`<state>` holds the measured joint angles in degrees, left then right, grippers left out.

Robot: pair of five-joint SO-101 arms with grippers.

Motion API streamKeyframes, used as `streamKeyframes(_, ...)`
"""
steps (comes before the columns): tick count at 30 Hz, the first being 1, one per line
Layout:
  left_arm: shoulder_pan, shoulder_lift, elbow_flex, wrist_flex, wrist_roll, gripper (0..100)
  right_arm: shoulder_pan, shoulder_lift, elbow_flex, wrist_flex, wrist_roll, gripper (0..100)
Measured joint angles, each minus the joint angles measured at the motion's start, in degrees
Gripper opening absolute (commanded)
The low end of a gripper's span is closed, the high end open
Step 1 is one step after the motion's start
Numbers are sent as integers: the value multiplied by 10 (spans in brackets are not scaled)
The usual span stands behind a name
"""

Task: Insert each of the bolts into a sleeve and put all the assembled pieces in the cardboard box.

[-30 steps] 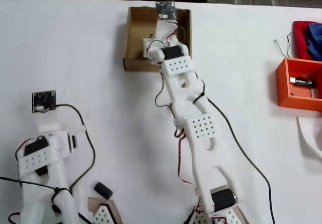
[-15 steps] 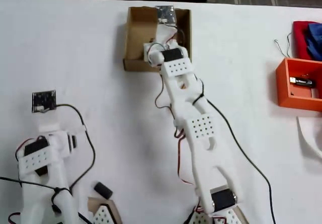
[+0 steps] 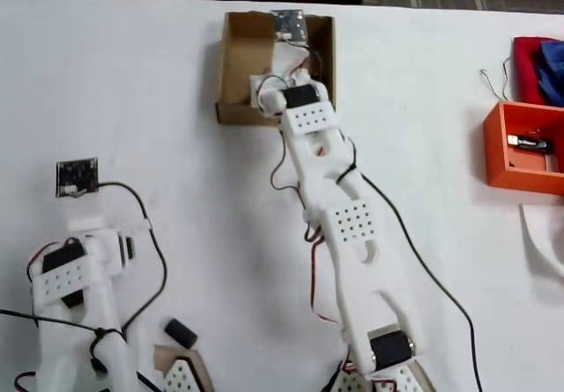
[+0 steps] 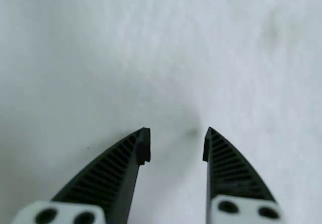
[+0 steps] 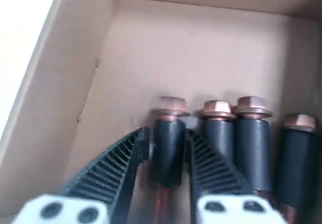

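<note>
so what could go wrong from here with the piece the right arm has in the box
1. The right gripper holds an assembled piece close beside a neighbouring piece in the cardboard box. One finger sits between the two, so opening the jaws could shove the neighbour aside.
2. Copper thread shows below the held sleeve, so the bolt might slide out if the piece tips on release.

Right hand (image 5: 167,142) sits low in the cardboard box (image 5: 55,98), gripping one sleeve (image 5: 168,158). Three assembled pieces (image 5: 251,143) crowd just beside one finger, with bare floor up to the box wall beside the other. Left hand (image 4: 176,146), fingers apart, has open desk (image 4: 151,43) ahead.
</note>
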<state>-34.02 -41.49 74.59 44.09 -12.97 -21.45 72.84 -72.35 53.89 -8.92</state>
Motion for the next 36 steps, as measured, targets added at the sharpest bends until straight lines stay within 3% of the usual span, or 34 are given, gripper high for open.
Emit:
streamKeyframes(9, 0, 0, 0, 0, 0, 195, 0, 0, -1, 4, 0, 109)
streamKeyframes(20, 0, 0, -7, 16, 0, 195, 18, -64, -149, 118, 0, 109)
streamKeyframes(23, 0, 0, -60, 87, 0, 195, 30, -86, -193, 160, 0, 109)
streamKeyframes(29, 0, 0, -219, 330, -2, 195, 49, -139, -207, 214, 0, 109)
streamKeyframes(34, 15, 0, -304, 507, -95, 195, 60, -217, -208, 274, 0, 109)
streamKeyframes(36, 16, 0, -318, 535, -135, 195, 66, -251, -208, 293, 0, 109)
